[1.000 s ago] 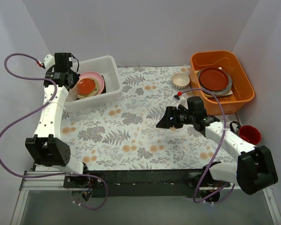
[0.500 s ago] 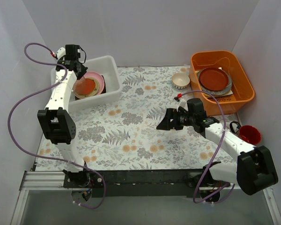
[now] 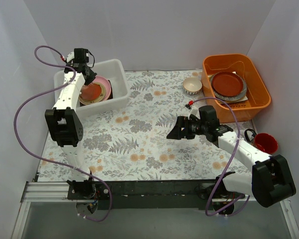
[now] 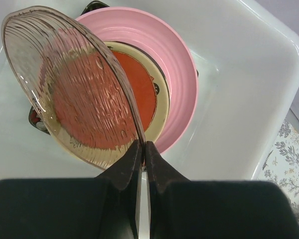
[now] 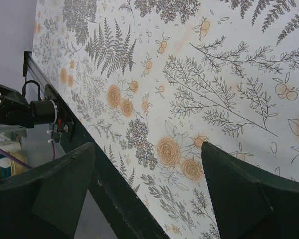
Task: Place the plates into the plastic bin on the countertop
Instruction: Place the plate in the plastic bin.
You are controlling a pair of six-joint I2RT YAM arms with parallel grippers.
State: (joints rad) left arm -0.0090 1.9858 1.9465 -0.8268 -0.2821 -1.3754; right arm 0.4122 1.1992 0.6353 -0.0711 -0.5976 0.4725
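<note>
Pinching the rim of a clear ribbed plate, the left pincer holds it tilted over the plastic bin; below lie a pink plate, a cream plate and a red-orange saucer, stacked, with perhaps a dark dish underneath; to the right, the right pincer hangs wide open above the flowered table.

Reaching far forward, left end effector pinches clear plate; right end effector gapes wide.
</note>
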